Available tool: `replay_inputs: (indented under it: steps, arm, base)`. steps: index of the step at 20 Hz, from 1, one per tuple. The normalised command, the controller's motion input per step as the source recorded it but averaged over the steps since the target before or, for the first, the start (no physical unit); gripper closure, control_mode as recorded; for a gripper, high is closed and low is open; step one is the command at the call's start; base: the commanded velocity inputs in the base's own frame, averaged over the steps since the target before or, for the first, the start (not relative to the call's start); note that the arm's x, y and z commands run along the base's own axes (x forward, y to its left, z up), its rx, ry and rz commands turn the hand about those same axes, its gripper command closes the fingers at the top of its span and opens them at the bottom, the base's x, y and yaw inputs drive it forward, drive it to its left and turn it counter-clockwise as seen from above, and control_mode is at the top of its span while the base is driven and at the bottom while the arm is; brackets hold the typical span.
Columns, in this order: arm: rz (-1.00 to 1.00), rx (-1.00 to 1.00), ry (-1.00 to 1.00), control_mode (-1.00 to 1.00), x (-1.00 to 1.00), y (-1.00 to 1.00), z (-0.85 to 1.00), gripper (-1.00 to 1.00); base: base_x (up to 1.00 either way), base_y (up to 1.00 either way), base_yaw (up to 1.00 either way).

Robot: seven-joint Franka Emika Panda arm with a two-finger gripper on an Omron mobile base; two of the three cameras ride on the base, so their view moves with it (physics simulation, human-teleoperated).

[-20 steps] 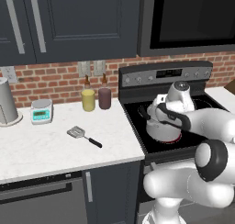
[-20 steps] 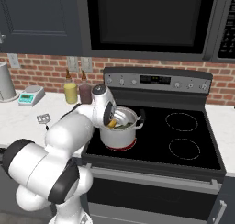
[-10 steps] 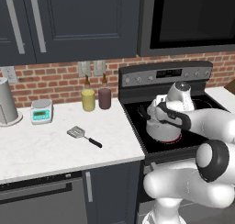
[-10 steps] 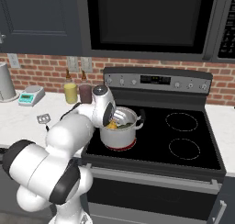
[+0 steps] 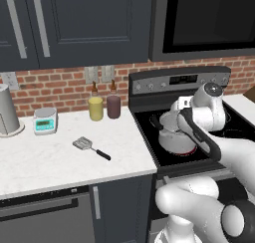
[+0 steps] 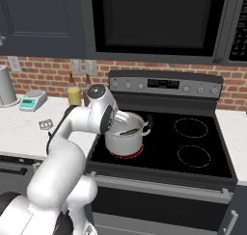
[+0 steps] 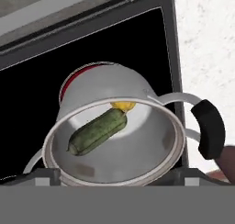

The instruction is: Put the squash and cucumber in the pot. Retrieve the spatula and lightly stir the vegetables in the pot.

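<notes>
The steel pot [image 6: 126,138] stands on the stove's front left burner. In the hand view the dark green cucumber [image 7: 97,131] lies slanted on the bottom of the pot [image 7: 151,140], and the yellow squash [image 7: 123,106] peeks out behind its far end. My gripper [image 7: 114,178] hangs just above the pot's near rim, open, fingers wide apart with nothing between them. The cucumber [image 6: 129,131] also shows in the right base view. The spatula [image 5: 90,147] lies flat on the white counter, left of the stove, handle pointing toward the front right.
A yellow bottle [image 5: 95,107] and a dark bottle [image 5: 113,106] stand by the brick wall beside the stove. A small scale [image 5: 45,121] and a grey canister [image 5: 7,112] sit further left. The right burners [image 6: 191,128] are bare; a microwave hangs overhead.
The fingers have spread wider above the pot. The arm has moved noticeably, and the cucumber lies loose inside the pot.
</notes>
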Motion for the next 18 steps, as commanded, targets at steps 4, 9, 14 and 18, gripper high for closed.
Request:
replay_inputs:
  steps: [4, 9, 14, 18]
  arm:
    - [0.04, -0.07, -0.11, -1.0, -0.95, 0.33, 0.75, -1.0]
    - [0.14, -0.11, -0.04, -1.0, -1.0, 0.74, 0.68, -1.0]
    - [0.19, -0.1, 0.0, -1.0, -1.0, 0.92, 0.6, -1.0]
    - [0.24, -0.11, 0.07, -1.0, -0.88, 0.98, 0.44, -1.0]
  base:
    - [0.0, 0.0, 0.0]
    - [0.0, 0.0, 0.0]
    - [0.0, 0.0, 0.0]
    - [0.0, 0.0, 0.0]
